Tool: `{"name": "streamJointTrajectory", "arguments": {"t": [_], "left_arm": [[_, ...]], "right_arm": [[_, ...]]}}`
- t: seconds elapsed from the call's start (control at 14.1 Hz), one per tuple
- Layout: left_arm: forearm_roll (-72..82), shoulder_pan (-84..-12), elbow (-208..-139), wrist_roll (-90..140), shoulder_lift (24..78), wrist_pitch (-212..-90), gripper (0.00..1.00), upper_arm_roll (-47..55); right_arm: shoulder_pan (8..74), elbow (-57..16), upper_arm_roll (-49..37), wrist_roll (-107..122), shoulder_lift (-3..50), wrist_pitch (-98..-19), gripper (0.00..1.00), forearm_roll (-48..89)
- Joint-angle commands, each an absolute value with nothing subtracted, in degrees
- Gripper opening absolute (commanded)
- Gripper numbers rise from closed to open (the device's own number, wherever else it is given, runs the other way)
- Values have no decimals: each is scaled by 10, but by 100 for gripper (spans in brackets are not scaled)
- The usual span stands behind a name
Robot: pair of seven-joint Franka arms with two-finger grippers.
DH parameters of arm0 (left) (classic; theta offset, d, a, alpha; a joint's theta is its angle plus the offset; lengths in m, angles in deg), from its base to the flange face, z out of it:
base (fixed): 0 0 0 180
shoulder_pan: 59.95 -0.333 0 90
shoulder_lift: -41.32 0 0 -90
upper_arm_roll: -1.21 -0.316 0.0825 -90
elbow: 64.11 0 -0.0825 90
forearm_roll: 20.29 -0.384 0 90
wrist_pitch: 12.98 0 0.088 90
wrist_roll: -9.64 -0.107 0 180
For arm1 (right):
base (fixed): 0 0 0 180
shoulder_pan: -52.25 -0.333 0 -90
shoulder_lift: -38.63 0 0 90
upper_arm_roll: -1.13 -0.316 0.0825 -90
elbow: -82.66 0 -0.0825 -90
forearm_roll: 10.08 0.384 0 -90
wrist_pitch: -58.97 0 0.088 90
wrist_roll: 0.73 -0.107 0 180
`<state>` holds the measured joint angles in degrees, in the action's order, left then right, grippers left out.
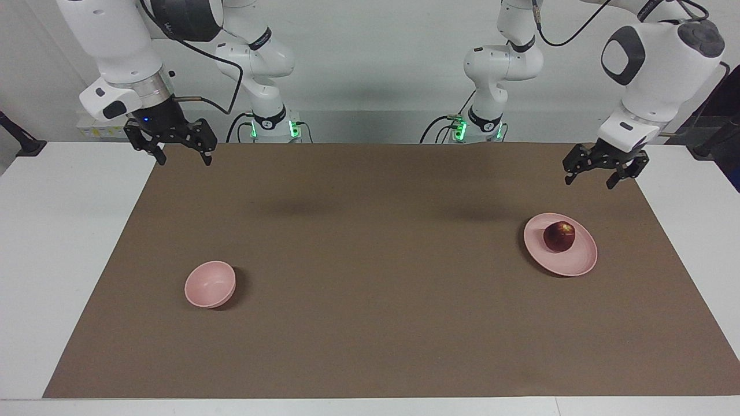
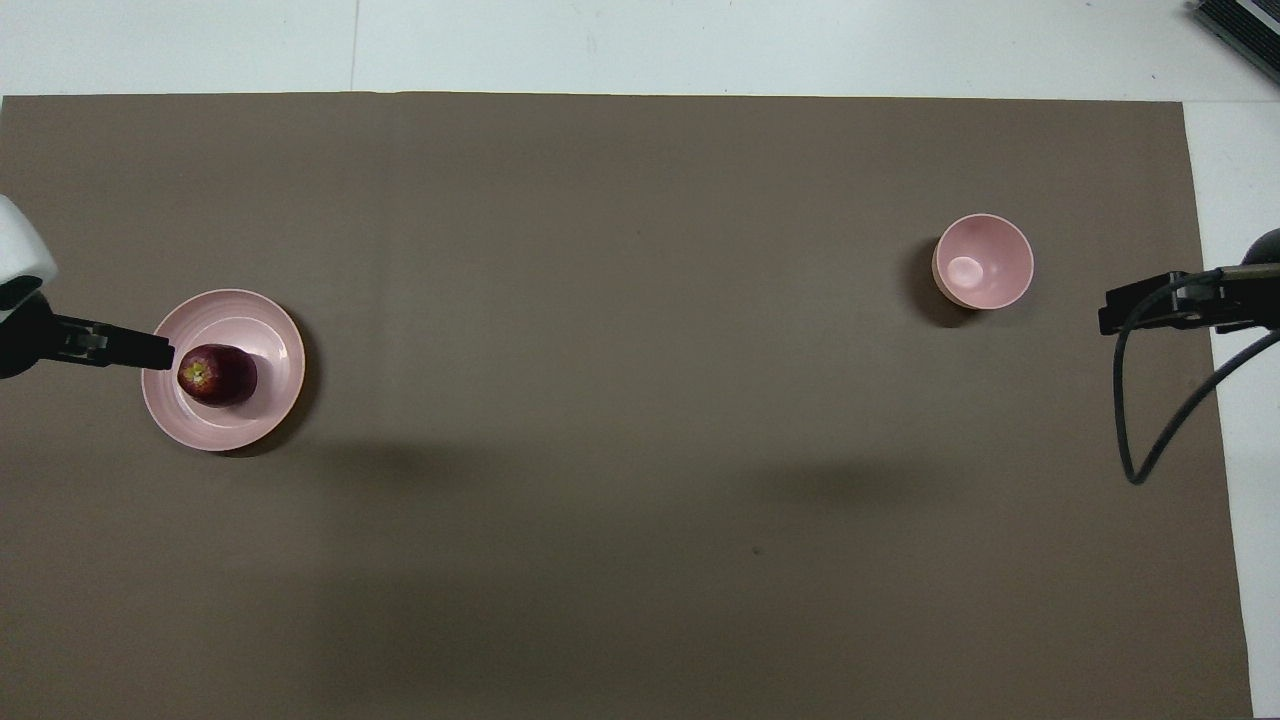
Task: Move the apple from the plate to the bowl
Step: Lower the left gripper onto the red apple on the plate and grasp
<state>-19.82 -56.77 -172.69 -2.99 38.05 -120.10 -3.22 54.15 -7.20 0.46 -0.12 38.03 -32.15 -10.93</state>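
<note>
- Here the brown mat (image 1: pixel 370 271) covers most of the table.
- Left gripper (image 1: pixel 599 172) hangs with fingers spread apart, holding nothing, above the mat's edge at its own end.
- Right gripper (image 1: pixel 180 151) waits raised over the mat's other end, fingers also spread.
- Plate (image 1: pixel 578 260) lies below the left fingers, clear of them.
- Bowl (image 1: pixel 210 283) sits well apart from the right fingers.
- Apple (image 1: pixel 559 236) rests on the plate.
</note>
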Motion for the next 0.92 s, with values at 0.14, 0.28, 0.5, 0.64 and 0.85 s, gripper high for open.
{"name": "streamJointTrajectory", "arguments": {"t": [0.14,0.28,0.5,0.64,0.85], "left_arm": [[-193,-569,-1841,-40,357,-1302,100,-33],[-193,-570,-1857,-40,372,-1335,100,-33],[-193,-571,-1865,-40,410,-1371,100,-33],[-193,-585,-1875,-45,428,-1416,100,-34],[-193,-595,-1879,-65,456,-1472,100,-34]], "right_arm": [[549,-69,2,14,378,-320,100,-103],[549,-69,2,12,378,-325,100,-103],[549,-73,2,15,379,-324,100,-104],[548,-73,2,13,379,-325,100,-103],[539,-76,0,-8,380,-325,100,-103]]}}
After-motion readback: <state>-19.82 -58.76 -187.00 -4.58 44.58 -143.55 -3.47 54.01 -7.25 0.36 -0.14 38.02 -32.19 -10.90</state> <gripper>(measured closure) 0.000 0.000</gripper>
